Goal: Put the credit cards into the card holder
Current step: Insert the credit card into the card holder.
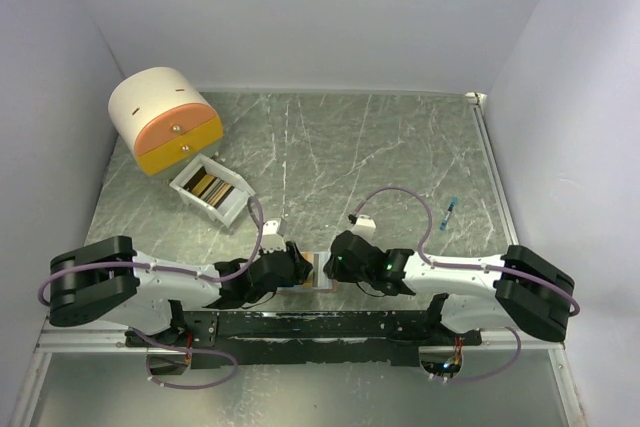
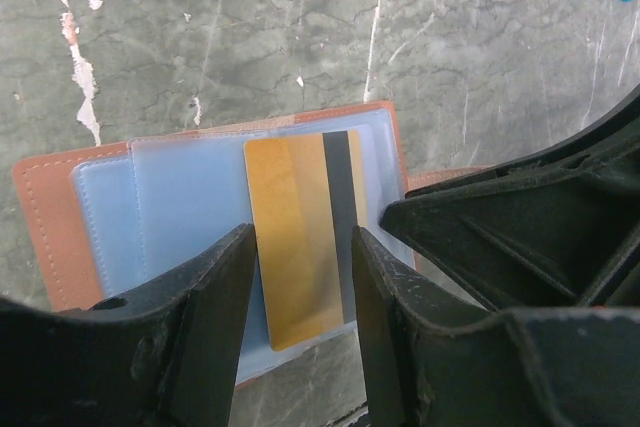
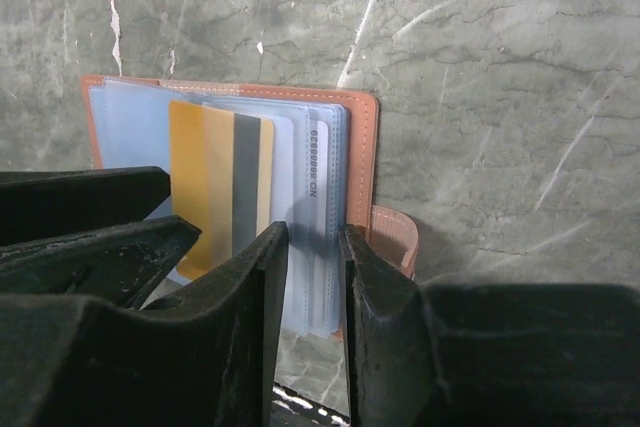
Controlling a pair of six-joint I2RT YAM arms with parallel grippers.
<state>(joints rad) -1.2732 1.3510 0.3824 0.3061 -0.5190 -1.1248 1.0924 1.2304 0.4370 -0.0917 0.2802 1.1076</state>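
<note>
The card holder (image 2: 48, 215) lies open on the table between both arms, salmon-brown outside and pale blue inside with clear pockets. A yellow credit card (image 2: 295, 217) with a dark stripe lies over its pockets. My left gripper (image 2: 303, 237) is part open over this card, one finger at each long edge. In the right wrist view the same credit card (image 3: 205, 177) shows left of my right gripper (image 3: 314, 235). The right jaws stand narrowly apart over the clear sleeves (image 3: 318, 162) at the card holder's (image 3: 362, 147) right edge. From above, both grippers (image 1: 300, 269) (image 1: 335, 265) meet over the card holder (image 1: 318, 275).
A small white open box (image 1: 232, 209) holding several cards stands at the left. Behind it is a round cream-and-orange drawer unit (image 1: 165, 119). A blue pen (image 1: 449, 213) lies at the right. White walls close the table on three sides.
</note>
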